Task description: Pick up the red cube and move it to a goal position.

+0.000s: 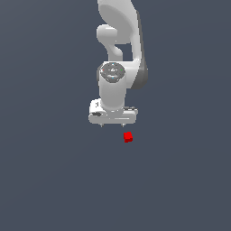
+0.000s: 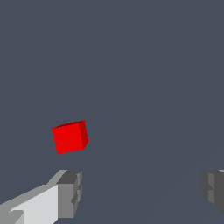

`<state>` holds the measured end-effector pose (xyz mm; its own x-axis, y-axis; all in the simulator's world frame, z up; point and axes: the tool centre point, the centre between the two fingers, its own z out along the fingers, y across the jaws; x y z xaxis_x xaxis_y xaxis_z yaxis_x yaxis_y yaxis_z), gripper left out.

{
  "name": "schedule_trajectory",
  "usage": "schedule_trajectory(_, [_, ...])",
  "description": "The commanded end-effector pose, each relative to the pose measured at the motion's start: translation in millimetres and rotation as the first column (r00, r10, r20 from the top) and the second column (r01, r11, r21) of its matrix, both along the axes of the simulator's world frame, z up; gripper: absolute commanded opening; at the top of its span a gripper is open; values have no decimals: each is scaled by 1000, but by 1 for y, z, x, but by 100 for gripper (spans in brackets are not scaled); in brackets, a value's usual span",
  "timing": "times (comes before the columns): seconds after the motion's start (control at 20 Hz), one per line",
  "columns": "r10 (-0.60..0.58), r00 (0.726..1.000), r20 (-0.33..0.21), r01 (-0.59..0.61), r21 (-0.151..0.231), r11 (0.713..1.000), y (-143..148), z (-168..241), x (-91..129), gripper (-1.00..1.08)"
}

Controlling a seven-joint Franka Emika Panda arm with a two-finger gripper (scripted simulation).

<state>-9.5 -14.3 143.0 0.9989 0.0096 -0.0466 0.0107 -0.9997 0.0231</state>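
Approaching for the pick. Gripper (image 2: 140,192) spread wide, holding nothing, fingers (image 2: 70,194) well apart with bare floor between them.

Not yet lined up: red cube (image 2: 70,137) sitting ahead of one fingertip rather than centred in the gap, near but not touching. Needing a sideways shift toward that finger's side plus a little forward travel before descending. Cube also looking slightly rotated against the finger faces, so probably worth a small wrist turn to meet flat sides. Cube much narrower than the opening, so plenty of margin once centred.

In the exterior view, gripper (image 1: 113,124) hovering just above and beside red cube (image 1: 128,137).

Beyond the cube: plain grey floor (image 1: 180,189) all round, no edges, nothing showing to obstruct. Goal not showing.
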Motion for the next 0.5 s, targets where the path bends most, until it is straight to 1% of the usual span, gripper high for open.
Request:
schedule_trajectory(0.0, [0, 1000, 0, 0, 0, 1000, 0, 0, 0, 100])
schedule_trajectory(0.25, [10, 1000, 3, -10, 2, 1000, 5, -7, 0, 100])
schedule_trajectory(0.45, [34, 999, 8, -34, 6, 999, 15, -23, 0, 100])
